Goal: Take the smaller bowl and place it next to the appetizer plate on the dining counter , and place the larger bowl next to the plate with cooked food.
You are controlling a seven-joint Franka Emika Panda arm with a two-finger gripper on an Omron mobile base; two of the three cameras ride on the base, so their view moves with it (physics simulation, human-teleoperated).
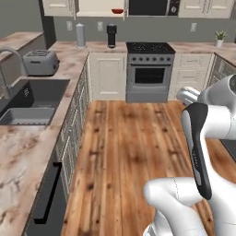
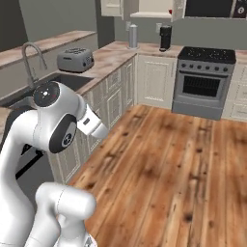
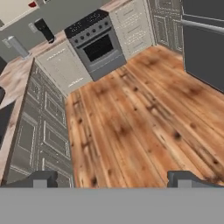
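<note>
A silver toaster [image 2: 75, 59] sat on the marble worktop [image 2: 108, 57], just beyond the sink faucet [image 2: 32, 60]. Farther along the worktop stood a grey canister [image 2: 132, 36] and a black coffee machine [image 2: 165, 37], beside the stove [image 2: 204, 82].

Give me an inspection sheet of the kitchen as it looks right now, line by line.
Surface: marble worktop with sink, wooden floor bare.
Job's things: smaller bowl sits in the open upper cabinet.
Clutter: toaster, grey canister, dark coffee machine, potted plant.
Grippers: gripper open, holding nothing, over the floor.
Cables: nothing seen.
Surroundings: stove, microwave, white cabinets.
</note>
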